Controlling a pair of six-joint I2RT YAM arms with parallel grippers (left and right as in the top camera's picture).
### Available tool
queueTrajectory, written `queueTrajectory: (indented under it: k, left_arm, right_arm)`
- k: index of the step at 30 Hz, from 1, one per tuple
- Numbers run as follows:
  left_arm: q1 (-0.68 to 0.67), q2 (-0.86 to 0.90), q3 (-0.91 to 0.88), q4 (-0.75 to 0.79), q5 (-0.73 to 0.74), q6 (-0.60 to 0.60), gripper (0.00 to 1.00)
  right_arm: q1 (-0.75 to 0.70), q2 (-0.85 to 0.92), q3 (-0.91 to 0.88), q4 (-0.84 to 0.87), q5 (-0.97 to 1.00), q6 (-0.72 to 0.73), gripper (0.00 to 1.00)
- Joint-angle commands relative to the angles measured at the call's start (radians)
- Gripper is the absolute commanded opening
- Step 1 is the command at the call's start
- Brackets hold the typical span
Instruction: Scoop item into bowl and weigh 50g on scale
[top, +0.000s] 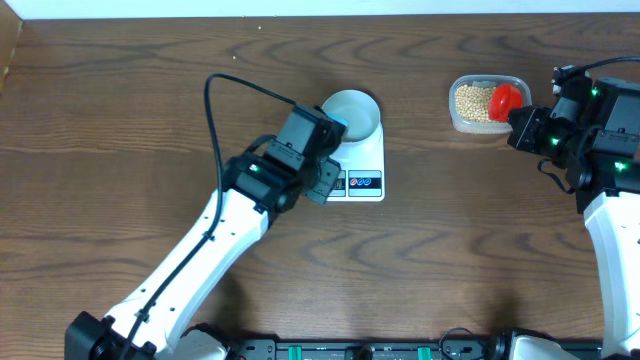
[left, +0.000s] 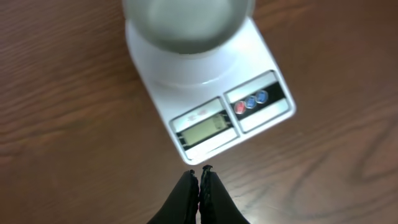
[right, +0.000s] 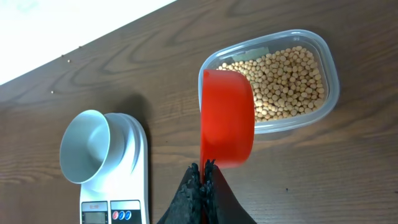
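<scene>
Overhead and wrist views of a wooden table (top: 120, 110). The scale (top: 366, 158) lies near the middle of the table, its display (left: 205, 130) and round buttons (left: 250, 102) on the front edge; the digits are too faint to read. The bowl (top: 352, 113) stands on the rear part of the scale's platform, its inner surface showing smooth and pale in the right wrist view. The left gripper (left: 200, 175) has its fingers pressed together with nothing between them; the tips point at the table just in front of the corner of the scale that bears the display, apart from it. Well to the right of the scale stands a clear plastic tub (right: 333, 81); the beans (right: 280, 81) lie in it as a layer of small tan-yellow grains covering its floor. The right gripper (right: 204, 169) is clenched on the near end of a red scoop (right: 227, 121); the scoop reaches forward from the fingertips, and its far end is over the right part of the tub. The scoop appears turned on its side; whether it carries any beans cannot be told from these angles. The tub and the scale are well apart, bare wood between them.
</scene>
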Motion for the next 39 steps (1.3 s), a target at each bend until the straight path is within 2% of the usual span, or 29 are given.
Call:
queueTrajectory:
  k: [1,31,39]
  left_arm:
    - [0.051,-0.003,-0.003,-0.004,-0.005,-0.015,0.07]
    - [0.072,-0.003,-0.003,-0.023,0.034,-0.007,0.07]
    - [0.072,-0.004,-0.003,-0.031,0.103,0.023,0.08]
  right_arm:
    - [-0.004,-0.019,0.021,0.000,0.005,-0.018,0.01]
    - [-0.004,-0.019,0.021,0.000,0.016,-0.018,0.01]
    - [-0.004,-0.019,0.021,0.000,0.016,-0.018,0.01]
